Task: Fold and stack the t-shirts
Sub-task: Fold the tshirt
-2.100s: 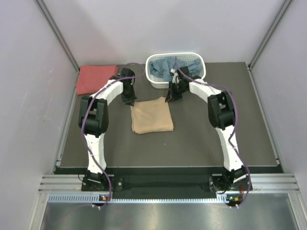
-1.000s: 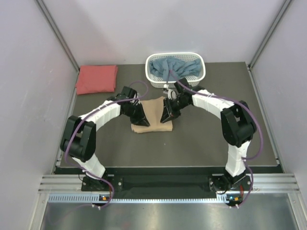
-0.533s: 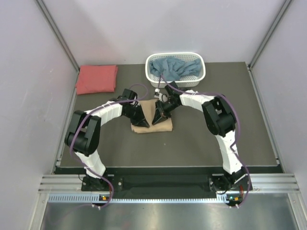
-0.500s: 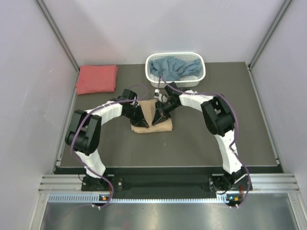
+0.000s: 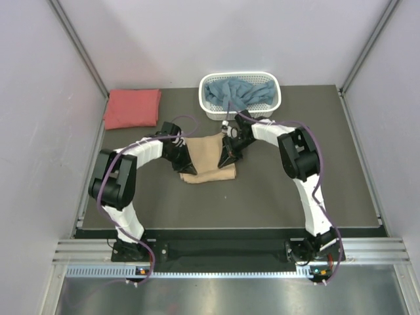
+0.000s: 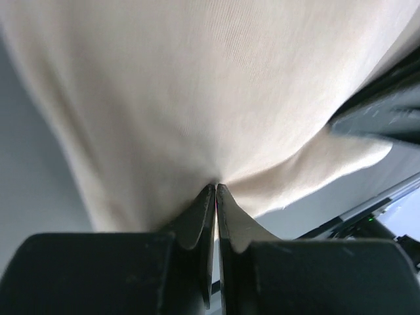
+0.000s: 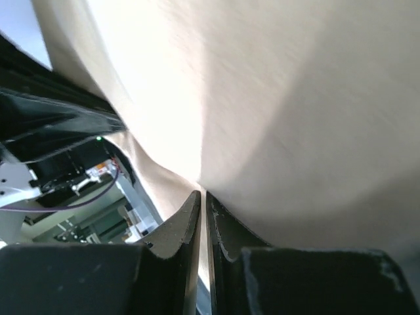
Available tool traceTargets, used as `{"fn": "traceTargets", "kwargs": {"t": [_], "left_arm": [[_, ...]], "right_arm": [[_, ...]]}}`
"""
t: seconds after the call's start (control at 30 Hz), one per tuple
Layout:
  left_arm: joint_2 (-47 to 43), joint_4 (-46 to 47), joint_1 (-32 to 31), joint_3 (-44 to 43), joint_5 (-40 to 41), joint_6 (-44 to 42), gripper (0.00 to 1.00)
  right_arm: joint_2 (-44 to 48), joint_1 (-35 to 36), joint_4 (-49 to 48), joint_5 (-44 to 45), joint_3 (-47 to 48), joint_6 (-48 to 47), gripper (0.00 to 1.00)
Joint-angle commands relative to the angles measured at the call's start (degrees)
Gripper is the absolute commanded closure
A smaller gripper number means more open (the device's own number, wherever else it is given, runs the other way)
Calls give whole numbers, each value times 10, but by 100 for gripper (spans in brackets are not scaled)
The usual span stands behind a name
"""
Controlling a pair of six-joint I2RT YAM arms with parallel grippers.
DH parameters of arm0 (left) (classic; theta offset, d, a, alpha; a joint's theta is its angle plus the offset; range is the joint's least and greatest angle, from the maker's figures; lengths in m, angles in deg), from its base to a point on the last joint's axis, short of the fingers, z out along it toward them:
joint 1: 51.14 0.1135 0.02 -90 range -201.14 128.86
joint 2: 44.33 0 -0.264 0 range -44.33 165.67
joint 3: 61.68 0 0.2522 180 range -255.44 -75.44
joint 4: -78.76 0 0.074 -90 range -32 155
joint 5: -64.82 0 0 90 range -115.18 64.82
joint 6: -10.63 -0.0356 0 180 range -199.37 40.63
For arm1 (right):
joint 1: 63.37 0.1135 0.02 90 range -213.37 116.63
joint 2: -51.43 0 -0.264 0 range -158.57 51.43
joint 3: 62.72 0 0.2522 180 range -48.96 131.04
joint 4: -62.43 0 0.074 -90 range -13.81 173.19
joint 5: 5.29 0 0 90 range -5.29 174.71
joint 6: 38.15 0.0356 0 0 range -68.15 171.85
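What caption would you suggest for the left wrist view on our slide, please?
The left fingers slide shut over the tan t-shirt, smoothing the cloth with their tips.

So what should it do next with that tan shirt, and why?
Probably finish smoothing it, then stack it: the left gripper and right gripper are sliding shut and empty over the folded tan shirt, and the folded red shirt at far left looks like the stack spot.

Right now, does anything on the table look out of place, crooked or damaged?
Nothing looks damaged or spilled. The left gripper and right gripper are smoothing the tan t-shirt, and its near edge looks uneven. The blue t-shirt sits crumpled in the white basket, unfolded.
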Motion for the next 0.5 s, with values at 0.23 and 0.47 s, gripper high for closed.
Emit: {"fn": "traceTargets", "kwargs": {"t": [0.23, 0.47], "left_arm": [[-129, -33, 9, 48, 16, 6, 89], [-114, 6, 36, 119, 11, 22, 90]], "right_arm": [[108, 14, 58, 13, 4, -49, 92], [100, 14, 3, -44, -90, -70, 92]]}}
